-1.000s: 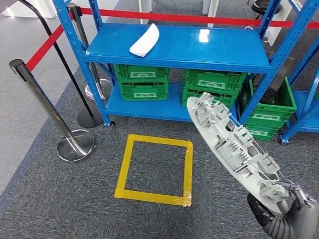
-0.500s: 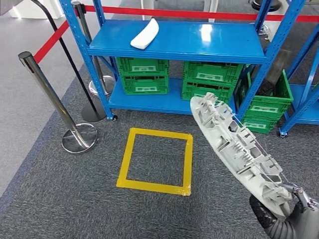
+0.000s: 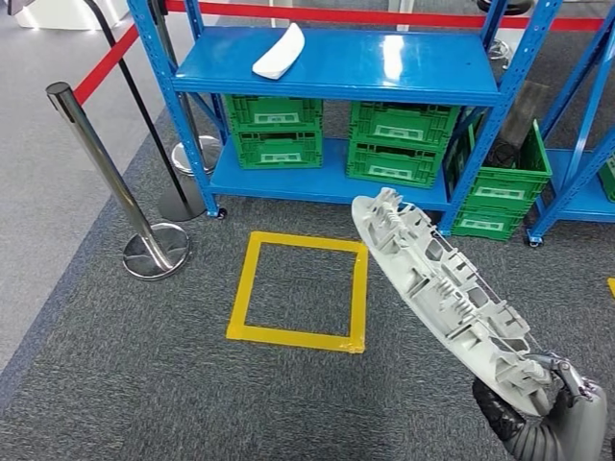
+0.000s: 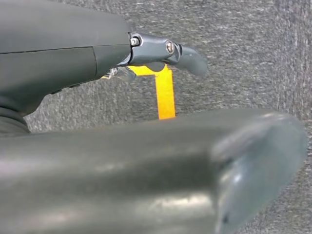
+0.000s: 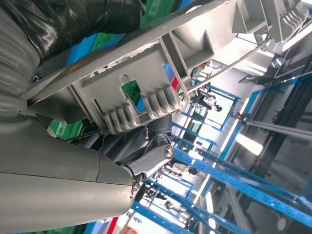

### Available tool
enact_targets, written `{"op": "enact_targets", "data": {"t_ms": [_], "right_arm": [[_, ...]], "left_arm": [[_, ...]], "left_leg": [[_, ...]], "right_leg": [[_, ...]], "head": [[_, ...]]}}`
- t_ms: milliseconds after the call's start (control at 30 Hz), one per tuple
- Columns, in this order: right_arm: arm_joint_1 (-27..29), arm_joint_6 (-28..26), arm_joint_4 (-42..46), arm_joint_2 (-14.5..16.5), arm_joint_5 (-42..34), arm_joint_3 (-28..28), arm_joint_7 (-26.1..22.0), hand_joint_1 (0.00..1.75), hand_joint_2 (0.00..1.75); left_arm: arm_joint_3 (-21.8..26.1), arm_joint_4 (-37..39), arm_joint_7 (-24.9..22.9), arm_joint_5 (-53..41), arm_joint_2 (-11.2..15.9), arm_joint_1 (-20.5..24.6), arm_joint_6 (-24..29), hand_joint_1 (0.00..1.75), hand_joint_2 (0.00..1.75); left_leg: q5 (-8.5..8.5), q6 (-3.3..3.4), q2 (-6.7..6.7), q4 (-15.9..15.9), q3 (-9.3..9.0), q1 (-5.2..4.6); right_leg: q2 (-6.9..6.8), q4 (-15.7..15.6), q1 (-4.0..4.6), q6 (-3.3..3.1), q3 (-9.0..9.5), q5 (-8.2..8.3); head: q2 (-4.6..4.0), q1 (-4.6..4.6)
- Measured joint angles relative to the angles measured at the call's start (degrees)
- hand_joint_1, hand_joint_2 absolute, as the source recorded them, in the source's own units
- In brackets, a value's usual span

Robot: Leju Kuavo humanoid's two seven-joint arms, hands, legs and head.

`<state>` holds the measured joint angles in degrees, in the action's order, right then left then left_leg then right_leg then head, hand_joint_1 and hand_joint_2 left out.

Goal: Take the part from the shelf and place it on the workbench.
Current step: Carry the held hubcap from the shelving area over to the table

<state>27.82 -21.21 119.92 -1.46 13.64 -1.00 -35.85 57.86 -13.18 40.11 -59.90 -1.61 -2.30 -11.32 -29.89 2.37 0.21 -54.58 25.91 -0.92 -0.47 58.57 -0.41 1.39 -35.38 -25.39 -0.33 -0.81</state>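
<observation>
Our right hand (image 3: 540, 423) grips the grey part (image 3: 442, 288) at its near end, off the shelf (image 3: 333, 67); our left hand (image 4: 110, 161) looks empty, its spread unclear; next, we judge, comes carrying it to the yellow floor tape at the far right.

Grey carpet floor (image 3: 109, 384), yellow tape square (image 3: 299, 291), blue metal shelving (image 3: 341, 67), green crates (image 3: 276, 130), chrome stanchion (image 3: 109, 173), red barrier belt (image 3: 105, 65)

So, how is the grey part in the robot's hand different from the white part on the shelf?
The grey part is held in the air by the right hand; the white part lies on the blue shelf. The grey part shows its ribbed, open inner side; the white part shows a smooth surface. The grey part points diagonally toward the shelf. Both are long, narrow mouldings.
</observation>
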Motion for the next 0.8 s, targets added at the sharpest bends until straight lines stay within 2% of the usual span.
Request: {"op": "enact_targets", "data": {"t_ms": [33, 67, 100, 133, 167, 200, 233, 267, 300, 333, 367, 400, 433, 467, 500, 533, 567, 633, 667, 700, 733, 767, 800], "right_arm": [[0.1, 0.34, 0.01, 0.03, 0.01, 0.06, -0.02, 1.75, 1.75], [0.17, 0.67, 0.01, 0.05, 0.02, 0.11, 0.01, 1.75, 1.75], [0.19, 0.95, 0.01, 0.08, 0.04, 0.19, 0.03, 1.75, 1.75], [0.17, 1.21, 0.01, 0.11, 0.06, 0.28, 0.05, 1.75, 1.75], [0.19, 1.42, 0.01, 0.13, 0.08, 0.39, 0.07, 1.75, 1.75], [0.19, 1.6, 0.01, 0.13, 0.08, 0.52, 0.07, 1.75, 1.75], [0.16, 1.75, 0.01, 0.14, 0.1, 0.67, 0.07, 1.75, 1.75], [0.12, 1.87, 0.01, 0.15, 0.12, 0.79, 0.08, 1.75, 1.75], [0.05, 1.95, 0.01, 0.17, 0.15, 0.89, 0.09, 1.75, 1.75], [0.0, 2.01, 0.01, 0.19, 0.21, 0.96, 0.1, 1.75, 1.75], [-0.05, 2.07, 0.01, 0.21, 0.25, 0.98, 0.12, 1.75, 1.75], [-0.05, 2.13, 0.01, 0.24, 0.28, 1.0, 0.13, 1.75, 1.75], [-0.02, 2.17, 0.01, 0.26, 0.31, 1.01, 0.13, 1.75, 1.75], [-0.03, 2.22, 0.0, 0.3, 0.32, 1.02, 0.12, 1.75, 1.75], [-0.03, 2.28, 0.01, 0.31, 0.33, 1.04, 0.11, 1.75, 1.75], [-0.04, 2.33, 0.01, 0.34, 0.34, 1.08, 0.1, 1.75, 1.75], [-0.02, 2.39, 0.01, 0.39, 0.35, 1.13, 0.09, 1.75, 1.75], [0.09, 2.54, 0.01, 0.47, 0.35, 1.28, 0.09, 1.75, 1.75], [0.14, 2.62, 0.01, 0.49, 0.35, 1.34, 0.09, 1.75, 1.75], [0.15, 2.69, 0.01, 0.5, 0.35, 1.38, 0.09, 1.75, 1.75], [0.16, 2.74, 0.01, 0.5, 0.37, 1.41, 0.09, 1.75, 1.75], [0.18, 2.78, 0.01, 0.5, 0.38, 1.42, 0.09, 1.75, 1.75], [0.21, 2.79, 0.01, 0.5, 0.39, 1.43, 0.09, 1.75, 1.75]], "left_arm": [[0.12, 0.0, -0.01, -0.16, -0.03, 0.05, -0.04, 0.0, 0.0], [0.26, 0.0, -0.01, -0.34, -0.08, 0.1, -0.08, 0.0, 0.0], [0.41, 0.0, -0.01, -0.5, -0.12, 0.11, -0.1, 0.0, 0.0], [0.55, 0.0, -0.01, -0.64, -0.16, 0.11, -0.16, 0.0, 0.0], [0.67, 0.0, 0.0, -0.72, -0.22, 0.1, -0.22, 0.0, 0.0], [0.76, 0.0, 0.0, -0.78, -0.29, 0.1, -0.31, 0.0, 0.0], [0.85, 0.0, 0.0, -0.86, -0.35, 0.12, -0.43, 0.0, 0.0], [0.94, 0.0, 0.0, -0.97, -0.41, 0.13, -0.54, 0.0, 0.0], [1.02, -0.02, 0.0, -1.11, -0.44, 0.14, -0.66, 0.0, 0.0], [1.09, -0.03, 0.0, -1.25, -0.45, 0.16, -0.79, 0.0, 0.0], [1.14, -0.05, 0.0, -1.37, -0.44, 0.18, -0.89, 0.0, 0.0], [1.21, -0.08, 0.0, -1.48, -0.4, 0.2, -0.98, 0.0, 0.0], [1.31, -0.09, 0.0, -1.56, -0.39, 0.19, -1.04, 0.0, 0.0], [1.42, -0.11, 0.0, -1.63, -0.38, 0.15, -1.07, 0.0, 0.0], [1.51, -0.12, 0.0, -1.72, -0.4, 0.08, -1.09, 0.0, 0.0], [1.57, -0.13, 0.0, -1.77, -0.44, -0.01, -1.1, 0.0, 0.0], [1.63, -0.13, 0.0, -1.79, -0.48, -0.07, -1.11, 0.0, 0.0], [1.83, -0.13, 0.0, -1.78, -0.52, -0.12, -1.12, 0.0, 0.0], [1.92, -0.13, 0.0, -1.77, -0.53, -0.09, -1.13, 0.0, 0.0], [2.01, -0.13, 0.0, -1.76, -0.55, -0.06, -1.13, 0.0, 0.0], [2.04, -0.14, 0.0, -1.76, -0.57, -0.03, -1.14, 0.0, 0.0], [2.07, -0.15, 0.0, -1.76, -0.57, -0.02, -1.14, 0.0, 0.0], [2.08, -0.17, 0.0, -1.76, -0.55, -0.01, -1.13, 0.0, 0.0]], "left_leg": [[0.83, 0.28, 0.13, 0.3, 0.7, 0.17], [1.57, 0.47, 0.28, 0.43, 1.45, 0.33], [2.2, 0.63, 0.34, 0.36, 2.37, 0.33], [2.87, 0.62, 0.42, 0.22, 3.32, 0.35], [3.54, 0.52, 0.5, -0.01, 4.36, 0.37], [4.22, 0.37, 0.57, -0.35, 5.54, 0.42], [4.82, 0.16, 0.62, -0.83, 6.81, 0.51], [5.31, -0.11, 0.65, -1.44, 8.02, 0.61], [5.7, -0.43, 0.66, -2.13, 9.11, 0.65], [5.99, -0.75, 0.65, -2.9, 9.98, 0.64], [6.36, -1.07, 0.65, -3.52, 10.56, 0.58], [6.8, -1.35, 0.65, -3.9, 10.96, 0.53], [7.31, -1.63, 0.63, -4.05, 11.17, 0.52], [7.65, -1.95, 0.57, -4.07, 11.39, 0.61], [7.12, -2.29, 0.48, -4.39, 11.7, 0.71], [5.54, -2.66, 0.39, -5.51, 12.13, 0.81], [3.0, -3.01, 0.32, -7.66, 12.71, 0.91], [-2.61, -3.5, 0.27, -14.69, 13.86, 1.0], [-3.96, -3.6, 0.27, -17.85, 14.05, 1.03], [-4.02, -3.59, 0.26, -19.64, 13.64, 1.06], [-2.97, -3.44, 0.26, -19.32, 12.39, 1.06], [-1.39, -3.14, 0.32, -16.89, 10.22, 1.02], [-0.13, -2.66, 0.61, -12.98, 7.42, 0.89]], "right_leg": [[0.13, 1.35, -0.01, 0.24, -0.62, -1.95], [0.25, 3.74, -0.1, 0.44, -1.36, -4.87], [0.3, 6.88, -0.18, 0.67, -2.08, -7.98], [0.32, 10.36, -0.29, 0.9, -2.57, -10.21], [0.31, 13.24, -0.37, 1.14, -2.6, -10.91], [0.32, 14.88, -0.43, 1.37, -2.06, -10.04], [0.31, 14.82, -0.5, 1.56, -0.73, -8.08], [0.3, 12.87, -0.62, 1.75, 1.49, -6.1], [0.3, 9.2, -0.74, 1.92, 4.54, -5.46], [0.36, 4.75, -0.75, 1.86, 7.82, -5.99], [0.38, 1.13, -0.7, 1.6, 10.11, -7.23], [0.4, -1.29, -0.57, 1.22, 11.43, -8.48], [0.39, -2.23, -0.43, 0.65, 11.63, -8.85], [0.27, -2.12, -0.47, 0.08, 10.95, -8.61], [0.18, -2.05, -0.52, -0.41, 10.42, -8.13], [0.06, -2.04, -0.61, -0.87, 9.84, -7.58], [-0.05, -2.03, -0.69, -1.19, 9.21, -7.03], [-0.27, -1.95, -0.6, -1.48, 8.0, -5.99], [-0.42, -1.87, -0.54, -1.54, 7.37, -5.49], [-0.58, -1.75, -0.46, -1.56, 6.88, -5.02], [-0.73, -1.58, -0.37, -1.54, 6.38, -4.62], [-0.89, -1.39, -0.28, -1.5, 5.95, -4.3], [-1.07, -1.23, -0.21, -1.42, 5.65, -4.05]], "head": [[0.0, 0.13], [0.0, 0.3], [0.0, 0.5], [0.0, 0.65], [0.0, 0.72], [0.0, 0.74], [0.0, 0.78], [0.0, 0.79], [0.0, 0.85], [0.0, 0.88], [0.0, 0.88], [0.0, 0.91], [0.0, 0.9], [0.0, 0.91], [0.0, 0.9], [0.0, 0.78], [0.0, 0.62], [0.0, 0.25], [0.0, 0.15], [0.0, 0.09], [0.0, 0.03], [0.0, -0.01], [0.0, -0.05]]}}
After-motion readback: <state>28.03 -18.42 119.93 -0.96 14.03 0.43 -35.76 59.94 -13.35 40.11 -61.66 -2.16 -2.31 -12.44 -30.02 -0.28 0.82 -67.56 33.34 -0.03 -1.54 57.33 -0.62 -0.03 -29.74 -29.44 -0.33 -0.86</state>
